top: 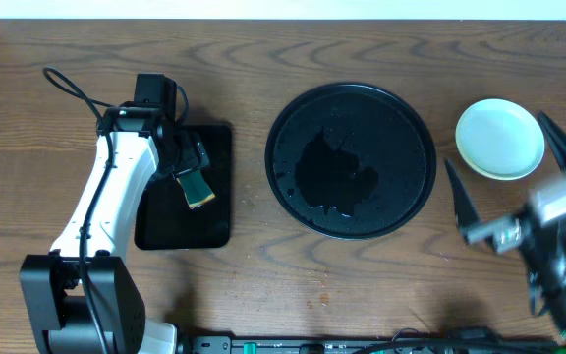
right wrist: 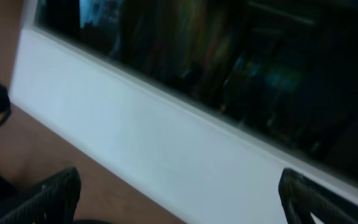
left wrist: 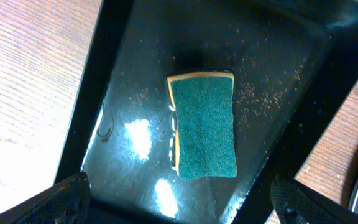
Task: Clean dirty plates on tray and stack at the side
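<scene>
Beside the tray (top: 281, 118), stacked plates (top: 500, 139), sponge (left wrist: 204, 126) under open left jaws

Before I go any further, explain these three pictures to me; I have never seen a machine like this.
Two robot arms work at a wooden table. The top picture looks straight down; the other two come from cameras on each arm's wrist. The left gripper hangs open over a green sponge lying in a small rectangular tray. The right gripper is open near a pale plate, or a stack of them, beside the round black tray, which looks wet. Its camera shows a blurred white strip between brown tabletop and a dark background. Neither gripper holds anything.
</scene>
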